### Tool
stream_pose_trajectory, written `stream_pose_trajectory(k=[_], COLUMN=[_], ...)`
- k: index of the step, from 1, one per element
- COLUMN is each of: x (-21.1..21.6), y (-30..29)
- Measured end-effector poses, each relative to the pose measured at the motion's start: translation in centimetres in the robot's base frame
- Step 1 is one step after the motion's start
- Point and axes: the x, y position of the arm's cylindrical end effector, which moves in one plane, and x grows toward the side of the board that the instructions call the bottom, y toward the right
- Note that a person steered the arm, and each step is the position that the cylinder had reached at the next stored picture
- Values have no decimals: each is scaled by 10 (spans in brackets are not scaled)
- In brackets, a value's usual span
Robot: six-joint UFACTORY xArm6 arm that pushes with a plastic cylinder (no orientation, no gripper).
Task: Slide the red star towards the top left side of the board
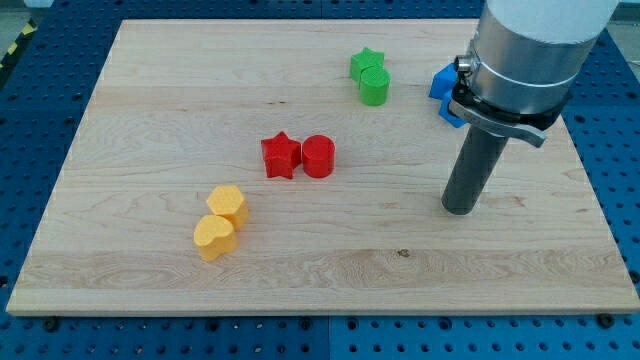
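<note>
Between my tip [461, 208] and the red star [281, 155], the red cylinder [318, 156] blocks the way.

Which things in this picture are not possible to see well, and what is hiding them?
- Blue block, camera view: the arm's grey body covers its right part, so its shape, and whether it is one block or two, cannot be told.
- Arm, camera view: cut off by the view's top edge.
- Green star: its near side is hidden by the green cylinder in front.

My tip shows plainly, well to the view's right of the red star.
</note>
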Motion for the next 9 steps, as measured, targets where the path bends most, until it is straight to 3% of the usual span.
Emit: stream_pose_trajectory(k=[5,9], x=[-1,-20], y=[0,-135])
